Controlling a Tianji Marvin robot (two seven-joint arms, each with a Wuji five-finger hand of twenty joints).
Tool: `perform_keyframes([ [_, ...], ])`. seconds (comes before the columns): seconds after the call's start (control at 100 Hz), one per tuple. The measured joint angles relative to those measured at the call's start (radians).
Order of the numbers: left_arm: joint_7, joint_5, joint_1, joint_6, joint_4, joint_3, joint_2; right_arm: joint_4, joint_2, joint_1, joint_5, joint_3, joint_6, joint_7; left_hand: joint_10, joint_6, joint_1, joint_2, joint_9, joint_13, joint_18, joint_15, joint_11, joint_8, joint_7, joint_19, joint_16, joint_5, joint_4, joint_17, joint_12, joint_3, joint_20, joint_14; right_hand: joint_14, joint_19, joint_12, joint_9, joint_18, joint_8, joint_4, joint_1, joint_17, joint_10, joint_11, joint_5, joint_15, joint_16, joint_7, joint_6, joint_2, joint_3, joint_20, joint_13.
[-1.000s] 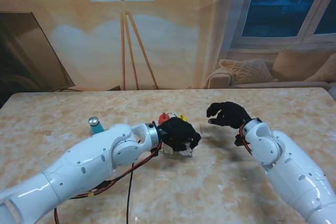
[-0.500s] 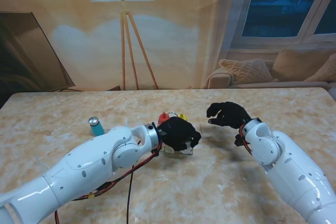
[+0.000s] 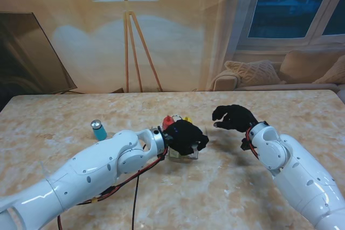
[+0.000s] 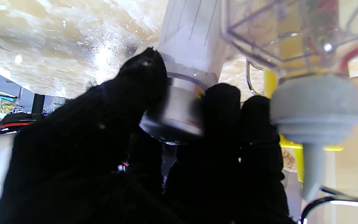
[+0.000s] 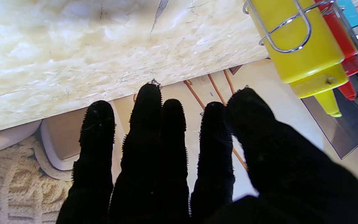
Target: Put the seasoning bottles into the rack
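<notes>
Marble desk (image 3: 259,197), mid-span: with left hand (image 4: 141,149) clamped on the white shaker (image 4: 191,46) beside the wire rack (image 3: 180,153), lower upright into a free slot before loosening; right hand (image 3: 233,118) hovering splayed, empty.

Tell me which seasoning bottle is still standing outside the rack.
The teal bottle with the silver cap, alone on the table left of the rack. The yellow bottle and red bottle already sit in the rack's wire loops.
</notes>
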Motion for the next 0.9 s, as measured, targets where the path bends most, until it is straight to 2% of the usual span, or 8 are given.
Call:
perform_keyframes([
  [0.11,0.009,0.017,-0.008,-0.003,0.008,0.010,0.000,0.000,0.000,0.000,0.000,0.000,-0.001,0.000,0.000,0.000,0.000,-0.008,-0.003,0.000,-0.001,0.002,0.005,0.011,0.007,0.001,0.000,-0.008,0.000,0.000,0.006,0.005,0.004,0.000,0.000,0.000,0.000,0.018,0.000,0.000,0.000,0.000,0.001,0.000,0.002,0.012,0.000,0.000,0.004,0.000,0.000,0.000,0.000,0.003],
  [0.9,0.025,-0.003,-0.041,-0.002,0.063,0.060,-0.017,-0.001,0.000,-0.001,-0.001,0.001,-0.001,0.004,0.000,0.003,0.000,-0.022,-0.035,-0.009,-0.012,0.028,0.060,0.000,0.058,0.010,0.000,-0.037,0.001,-0.010,0.021,0.015,0.014,-0.008,0.000,0.000,0.000,0.019,0.000,0.000,0.000,0.012,0.002,0.000,0.002,0.012,0.012,0.006,0.002,0.000,-0.023,0.012,0.000,0.004],
])
